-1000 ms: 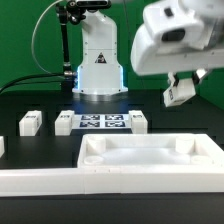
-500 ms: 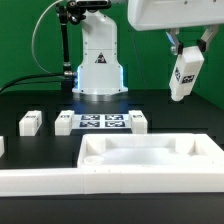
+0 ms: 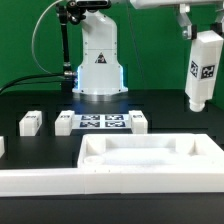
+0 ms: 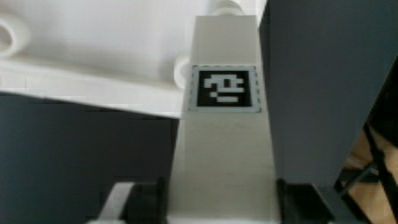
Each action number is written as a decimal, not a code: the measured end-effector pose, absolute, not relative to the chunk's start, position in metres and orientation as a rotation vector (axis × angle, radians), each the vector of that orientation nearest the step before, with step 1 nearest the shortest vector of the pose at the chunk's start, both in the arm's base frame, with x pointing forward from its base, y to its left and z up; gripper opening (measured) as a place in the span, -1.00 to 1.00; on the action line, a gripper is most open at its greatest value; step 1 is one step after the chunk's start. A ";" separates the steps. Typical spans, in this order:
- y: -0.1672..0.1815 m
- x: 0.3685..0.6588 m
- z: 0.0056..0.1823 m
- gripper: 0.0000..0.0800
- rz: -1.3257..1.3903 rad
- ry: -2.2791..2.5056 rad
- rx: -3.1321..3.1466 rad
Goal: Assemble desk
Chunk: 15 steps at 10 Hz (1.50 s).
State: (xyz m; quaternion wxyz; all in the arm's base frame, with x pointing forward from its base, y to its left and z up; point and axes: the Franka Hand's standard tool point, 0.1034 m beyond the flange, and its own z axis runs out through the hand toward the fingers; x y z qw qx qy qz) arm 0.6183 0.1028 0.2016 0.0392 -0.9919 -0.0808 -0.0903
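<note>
Holding a tagged leg (image 3: 202, 70) upright in the clenched gripper (image 4: 214, 200), aloft by the counter's edge on the exterior view's right, over the panel's (image 3: 140, 141) far corner — liable to jam or miss the socket if lowered tilted.

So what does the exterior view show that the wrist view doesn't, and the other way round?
Only the exterior view: the robot base, the marker board, loose legs on the table, and the desk panel laid out nearest the camera. Only the wrist view: the fingers against the held leg, close up. Both: the gripper holding that leg upright, tag showing.
</note>
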 end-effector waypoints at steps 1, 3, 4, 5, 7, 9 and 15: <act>0.101 0.612 0.197 -0.28 -0.315 -0.245 -3.039; 0.101 0.623 0.198 -0.28 -0.579 -0.230 -2.998; 0.097 0.622 0.194 -0.28 -0.630 -0.258 -2.993; 0.086 0.632 0.193 -0.28 -0.599 -0.310 -3.010; 0.088 0.652 0.201 -0.28 -0.638 -0.344 -3.006; 0.090 0.649 0.200 -0.28 -0.633 -0.345 -3.004; 0.083 0.654 0.179 -0.28 -0.775 -0.370 -2.983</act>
